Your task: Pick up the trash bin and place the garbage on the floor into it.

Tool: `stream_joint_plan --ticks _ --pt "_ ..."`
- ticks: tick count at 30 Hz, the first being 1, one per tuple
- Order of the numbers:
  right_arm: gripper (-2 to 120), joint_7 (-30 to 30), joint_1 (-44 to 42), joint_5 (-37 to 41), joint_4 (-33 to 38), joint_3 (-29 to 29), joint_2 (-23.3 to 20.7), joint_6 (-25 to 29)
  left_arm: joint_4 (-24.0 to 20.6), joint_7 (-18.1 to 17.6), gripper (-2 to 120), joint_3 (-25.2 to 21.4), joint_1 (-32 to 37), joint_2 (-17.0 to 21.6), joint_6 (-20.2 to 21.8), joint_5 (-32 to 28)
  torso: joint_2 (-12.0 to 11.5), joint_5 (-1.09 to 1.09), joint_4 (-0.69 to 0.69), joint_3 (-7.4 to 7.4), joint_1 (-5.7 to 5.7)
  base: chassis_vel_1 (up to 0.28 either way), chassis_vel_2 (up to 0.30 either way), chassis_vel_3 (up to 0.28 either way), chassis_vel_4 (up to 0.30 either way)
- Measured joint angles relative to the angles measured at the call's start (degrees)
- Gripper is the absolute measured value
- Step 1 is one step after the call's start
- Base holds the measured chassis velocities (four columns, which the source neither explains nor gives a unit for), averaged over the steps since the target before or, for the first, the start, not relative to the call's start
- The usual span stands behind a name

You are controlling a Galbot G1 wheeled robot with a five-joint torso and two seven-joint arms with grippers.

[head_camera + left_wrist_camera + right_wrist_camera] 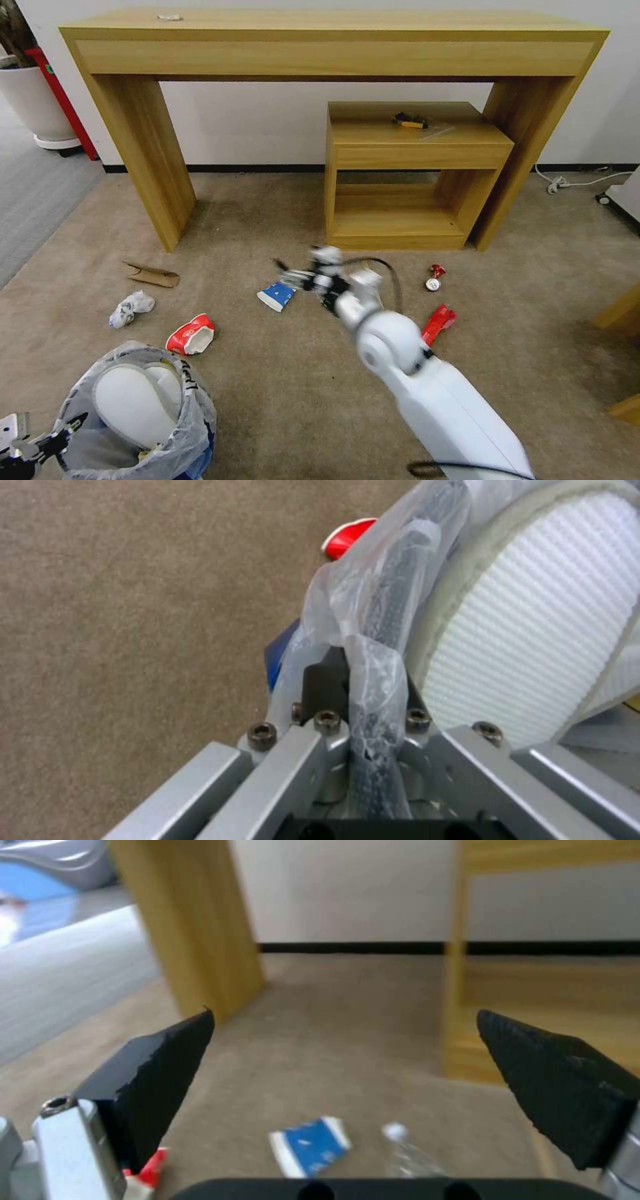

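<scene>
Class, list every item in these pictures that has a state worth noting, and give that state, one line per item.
trash bin: upright, bag-lined, rim gripped by the left hand.
left hand: shut on the bin's rim and bag.
right hand: open, empty, above the carpet.
insoles: inside the bin.
red-white cup: on its side, on the floor.
blue carton: flat on the floor.
red can: lying on the floor.
crumpled paper: on the floor.

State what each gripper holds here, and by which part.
The left gripper holds the trash bin by its bag-covered rim, jaws shut on it. The right gripper holds nothing; its jaws are wide open above the floor.
</scene>
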Motion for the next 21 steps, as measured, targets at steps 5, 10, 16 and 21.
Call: stream_joint_plan --ticks 5,10,16,21 --pt "100 -0.7 -8.4 -1.2 3.9 10.1 -0.4 1.6 -0.5 1.3 0 -0.3 0.2 -0.8 0.0 0.2 0.0 -0.01 0.03 -0.01 0.00 0.000 0.000 0.000 0.000" --pt "100 -0.9 -12.9 -2.5 6.4 14.4 0.1 1.8 -1.0 2.1 0 -0.4 0.4 -1.4 0.0 0.8 0.0 -0.02 0.02 -0.01 0.00 0.021 0.016 -0.032 -0.026" --pt "100 -1.3 -19.1 -5.6 10.6 18.7 0.6 2.2 -2.7 3.6 0 -0.5 1.6 -2.1 0.0 1.3 0.0 -0.02 0.02 0.00 0.00 0.114 0.119 -0.127 -0.122" --pt "100 -1.6 -22.0 -6.9 12.4 20.0 0.7 2.4 -3.0 4.7 0 -0.7 2.5 -2.3 0.0 1.7 0.0 -0.02 0.03 0.00 0.00 0.217 0.232 -0.207 -0.192"
